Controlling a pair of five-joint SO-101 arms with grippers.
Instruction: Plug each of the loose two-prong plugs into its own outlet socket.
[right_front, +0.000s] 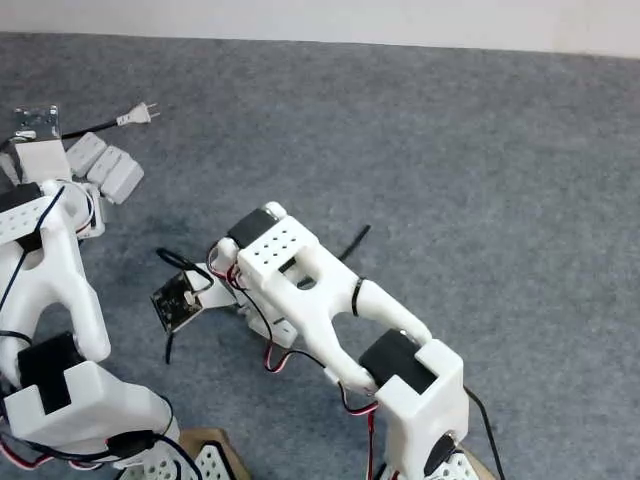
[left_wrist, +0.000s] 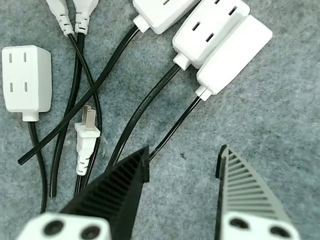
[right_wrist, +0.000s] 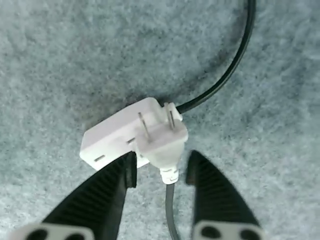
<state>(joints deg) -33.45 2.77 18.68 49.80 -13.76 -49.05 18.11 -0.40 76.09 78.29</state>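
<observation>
Pincer of the right arm (right_wrist: 160, 167) stands part open, its black ribbed jaws straddling the cord end of a white two-prong plug (right_wrist: 161, 140) without visibly clamping it. That plug lies uninserted, prongs pointing away from the pincer, touching a white rectangular outlet block (right_wrist: 107, 140) on the grey carpeted counter (right_wrist: 60, 60). The left pincer (left_wrist: 184, 155) hangs part open and empty near a second loose white two-prong plug (left_wrist: 85, 137) among black cords (left_wrist: 145, 100), with three clustered white outlet blocks (left_wrist: 212, 27) near and a fourth outlet block (left_wrist: 26, 77) apart. Risks, as judged: a grip on the narrow neck could let the plug swivel and misalign its prongs; the unsecured block may slide under insertion pressure; crossed cords could drag neighbouring plugs.
</observation>
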